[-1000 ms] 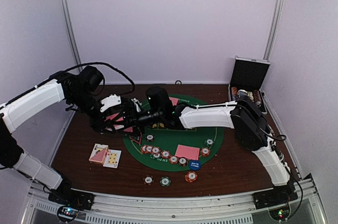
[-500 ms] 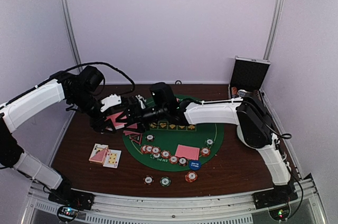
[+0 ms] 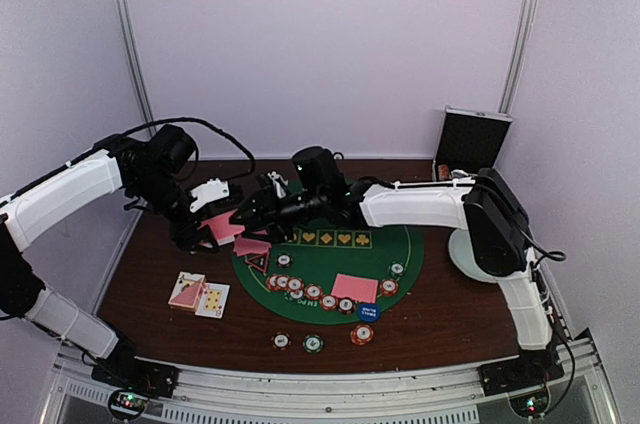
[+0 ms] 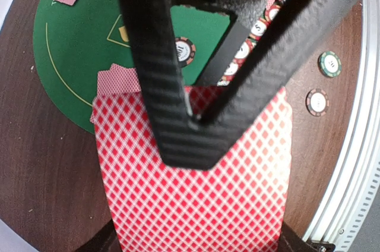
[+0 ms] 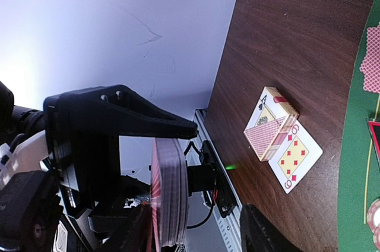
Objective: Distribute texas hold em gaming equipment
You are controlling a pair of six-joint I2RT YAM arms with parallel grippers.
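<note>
Left fingers [image 4: 190,142] clamped on card deck [image 4: 202,216]; right fingers [image 3: 250,212] parted halfway (empty), should pinch just one off the top between them

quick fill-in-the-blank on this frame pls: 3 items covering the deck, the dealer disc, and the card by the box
1. The deck of cards is clamped in the ___ gripper.
2. The blue dealer disc lies on the round ___ mat.
3. The face-up card beside the card box is the six of ___.

Missing words: left; green; diamonds
</note>
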